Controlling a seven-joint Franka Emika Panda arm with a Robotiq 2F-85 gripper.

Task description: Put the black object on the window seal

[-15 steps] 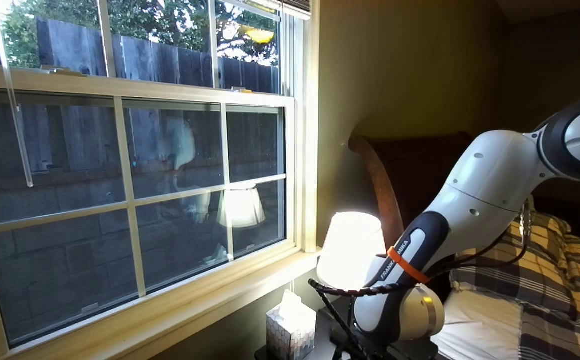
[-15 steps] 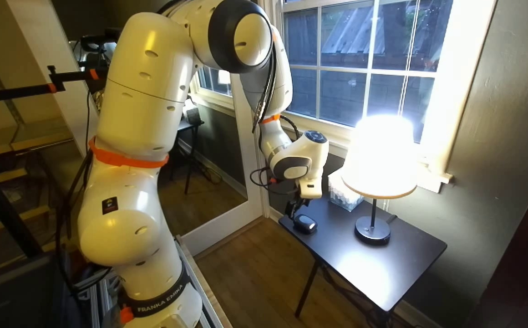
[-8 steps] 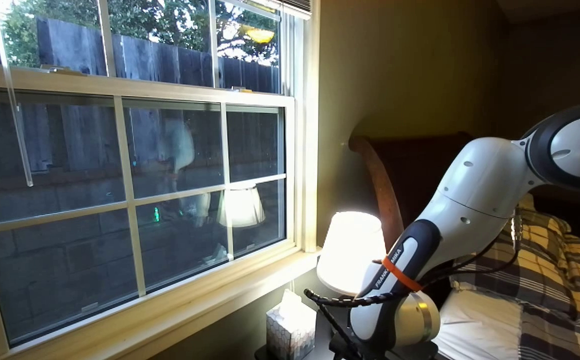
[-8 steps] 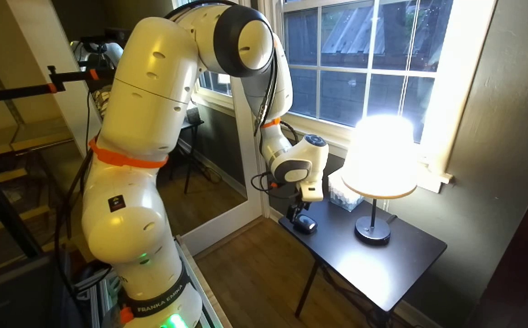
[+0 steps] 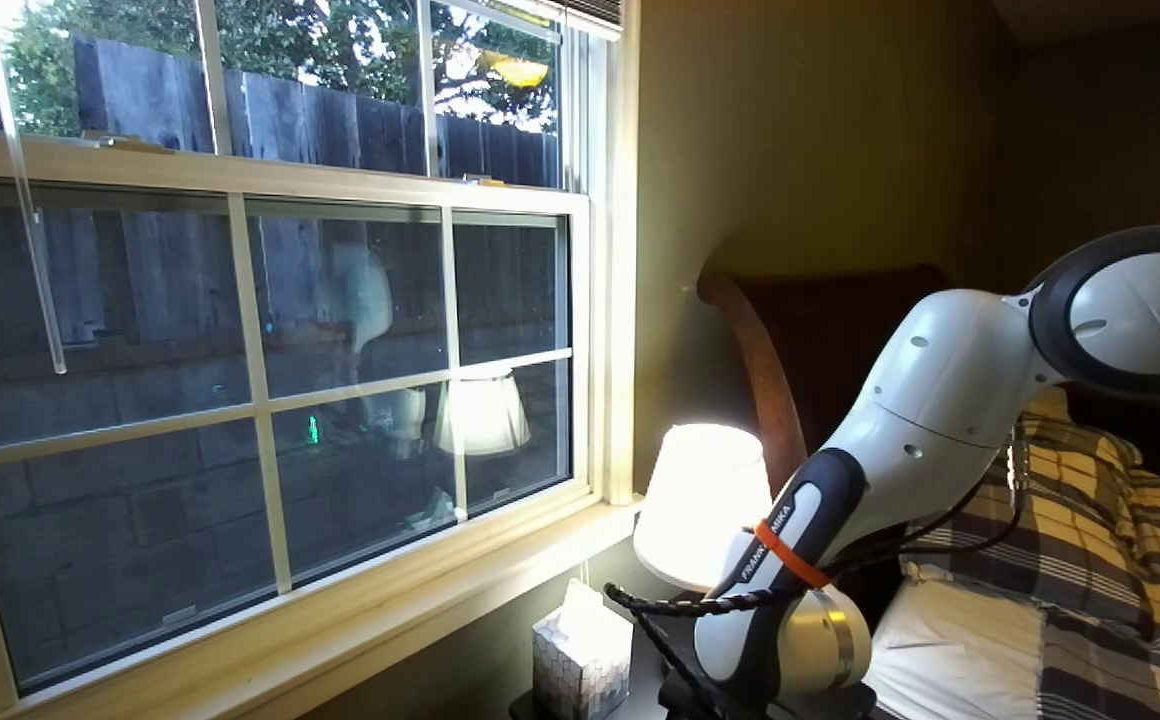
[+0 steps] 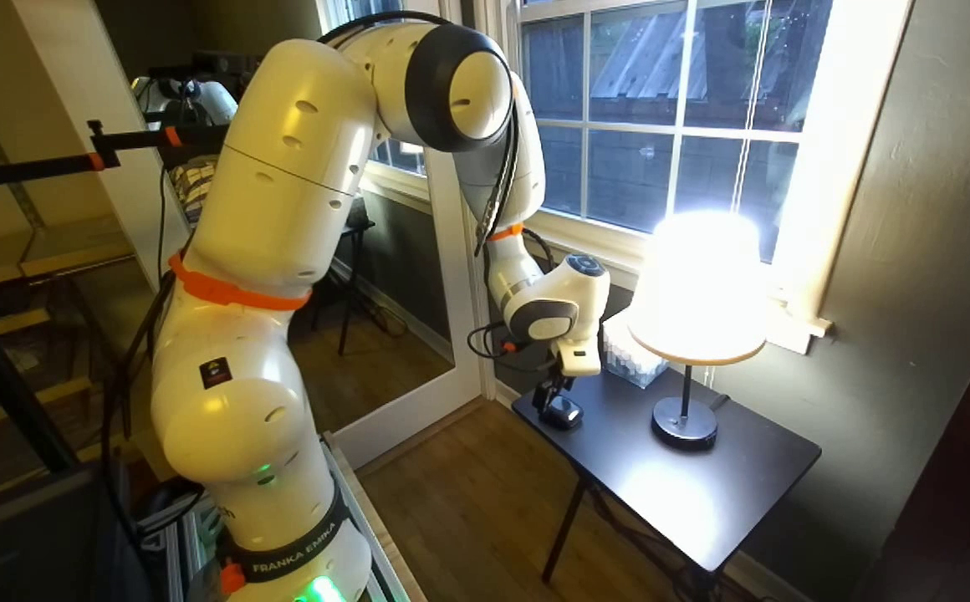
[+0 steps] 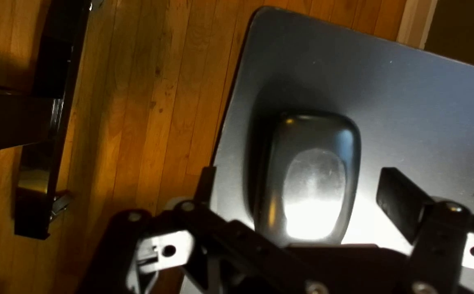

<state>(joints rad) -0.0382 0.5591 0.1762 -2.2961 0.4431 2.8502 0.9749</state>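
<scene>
The black object (image 6: 567, 412) is a small rounded dark lump with a shiny oval top. It lies on the dark side table near its corner, and fills the middle of the wrist view (image 7: 314, 136). My gripper (image 7: 298, 183) is open, with one finger on each side of the object and a gap on both sides. In an exterior view the gripper (image 6: 548, 396) points down right at the object. The window seal (image 5: 410, 610) is the cream ledge under the window; it also shows behind the arm and lamp (image 6: 619, 255). The object is hidden in the view facing the window.
The dark side table (image 6: 644, 468) also bears a lit lamp (image 6: 696, 288) and a tissue box (image 6: 631, 355), which stands between the gripper and the wall. A bed (image 5: 1070, 570) lies beside the arm. A mirror door (image 6: 401, 276) stands behind it.
The arm has leaned forward and lower. The gripper has shifted slightly toward the black object, down in an exterior view. The object has not moved.
</scene>
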